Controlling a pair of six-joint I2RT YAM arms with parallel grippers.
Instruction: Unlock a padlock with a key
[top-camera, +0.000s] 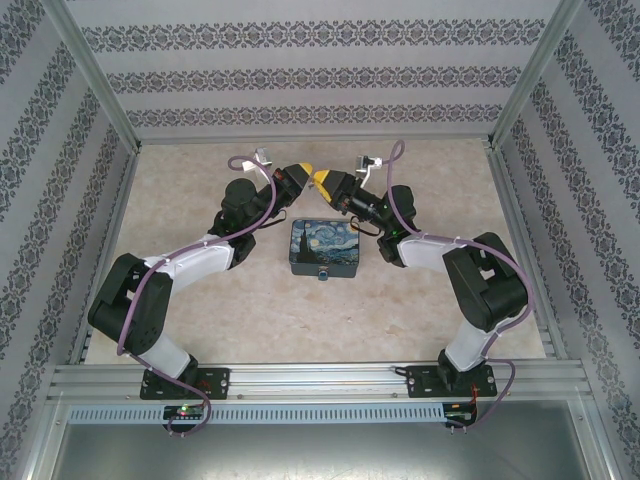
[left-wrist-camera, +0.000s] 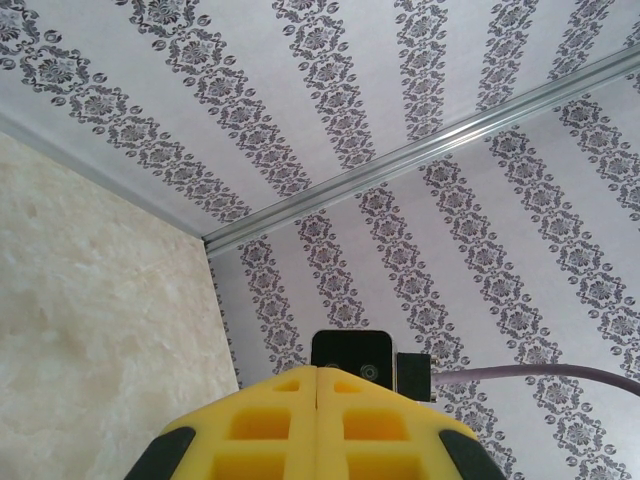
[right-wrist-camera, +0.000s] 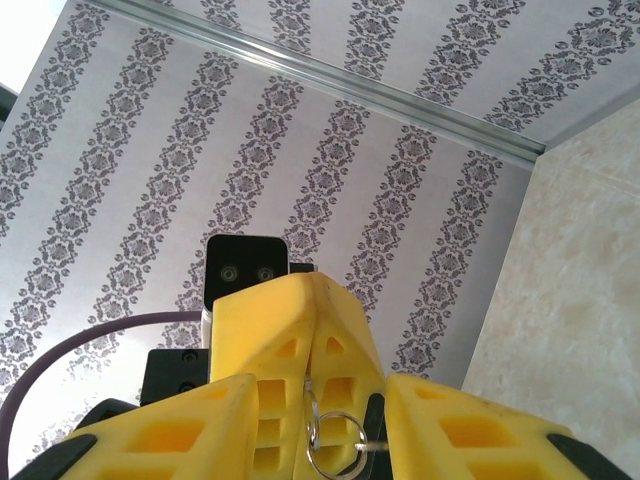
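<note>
left pincer (left-wrist-camera: 318, 372) shut, right pincer (right-wrist-camera: 325, 400) apart with a metal ring (right-wrist-camera: 333, 440) between its fingers, both raised beyond the painted box lying flat mid-counter (top-camera: 250, 320).

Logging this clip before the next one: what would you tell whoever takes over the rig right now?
Left hand shut, raised beyond the painted box, apparently pinching a key ring at its tips.
Right hand open, tip to tip with it, fingers either side of the ring, no grip visible.
Painted box lies flat on the table between the arms, untouched.
Key itself not clear; a blue bit at the box's near edge may be the padlock.
Done: ring is in the air. Left: get the key into the lock, turn, open.
</note>
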